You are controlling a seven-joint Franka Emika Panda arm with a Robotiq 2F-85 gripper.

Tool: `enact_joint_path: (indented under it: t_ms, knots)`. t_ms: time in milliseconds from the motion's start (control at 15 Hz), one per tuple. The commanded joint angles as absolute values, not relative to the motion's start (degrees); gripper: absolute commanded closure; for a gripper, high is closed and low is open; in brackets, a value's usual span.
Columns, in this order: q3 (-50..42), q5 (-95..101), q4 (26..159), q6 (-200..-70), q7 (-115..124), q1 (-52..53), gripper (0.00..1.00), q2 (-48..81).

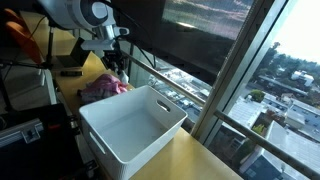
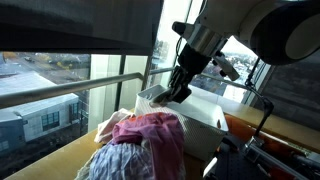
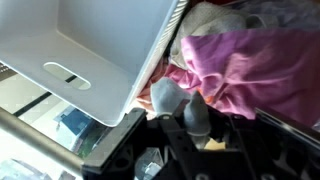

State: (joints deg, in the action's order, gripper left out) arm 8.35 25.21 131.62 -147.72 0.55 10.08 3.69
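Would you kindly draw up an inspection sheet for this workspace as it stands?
Surface: wooden table, bare wood showing at the near end.
Job's things: pink cloth heaped next to a white bin; the bin looks empty.
Clutter: dark gear at the table's far end, too small to identify.
Grippers: pincer shut, low over the cloth's edge by the bin wall; whether it pinches any cloth cannot be told.
Cables: a black cable curves beside the arm.
Surroundings: tall windows with a rail, and city buildings outside.
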Motion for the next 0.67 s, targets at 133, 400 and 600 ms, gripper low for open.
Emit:
enact_joint_path:
  t_ms: [133, 400, 600]
  knots:
    - [12.8, 30.23, 135.22, -146.01, 11.29, 16.13, 0.97, 4.38]
    - [12.37, 32.75, 133.26, -147.61, 13.43, 17.47, 0.97, 9.44]
    - [9.82, 35.75, 128.68, -148.11, 13.19, 17.02, 0.97, 14.88]
